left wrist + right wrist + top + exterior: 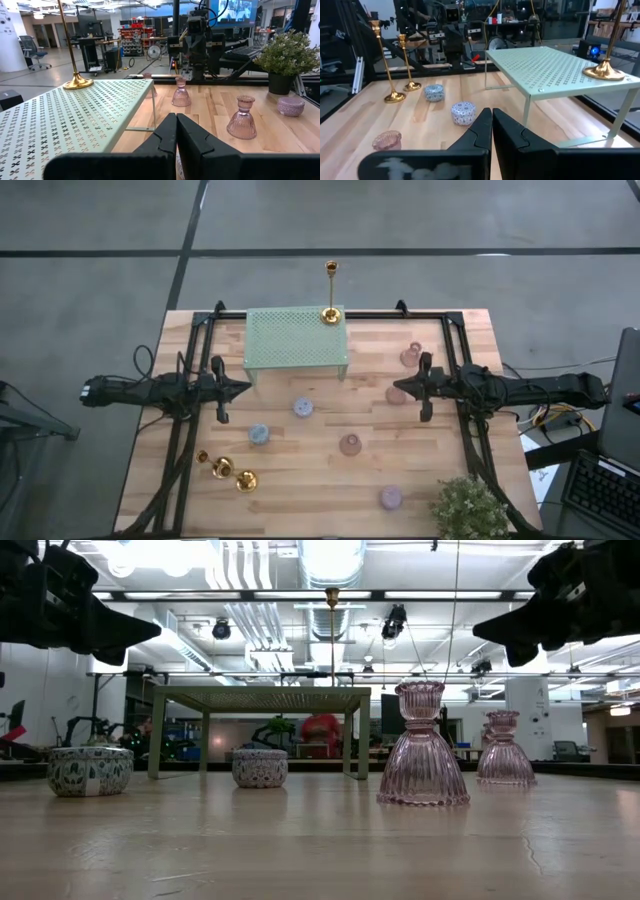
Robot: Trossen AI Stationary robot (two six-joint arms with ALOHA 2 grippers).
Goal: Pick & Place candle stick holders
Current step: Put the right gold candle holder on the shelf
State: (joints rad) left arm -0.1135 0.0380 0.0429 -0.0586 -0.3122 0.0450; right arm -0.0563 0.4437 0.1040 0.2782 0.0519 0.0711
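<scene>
You are between picks now: both arms hang above the bench (pixel 300 470), and neither carries anything. The left gripper (pixel 240 388) is at the left of the pale green rack (pixel 297 340), its fingers (pixel 162 137) clenched together on nothing. The right gripper (pixel 398 391) is at the right of the rack, fingers (pixel 506 132) also clenched and empty.

One gold candlestick (pixel 331 290) already stands upright on the far right corner of the rack. Two more gold candlesticks (pixel 232 472) stand at the near left of the bench. Two blue round holders (pixel 280 421) sit just in front of the rack, and a purple one (pixel 391 498) is near the plant (pixel 468 508). The pink glass holders (pixel 350 444) are in the middle and at the far right (pixel 411 355).

I judge that one piece is placed and eight remain. For the next move you must first open one gripper, then lower it over a holder. The blue ones lie nearest to the left arm; the slender gold ones could tip easily, so grasp the stem low.
</scene>
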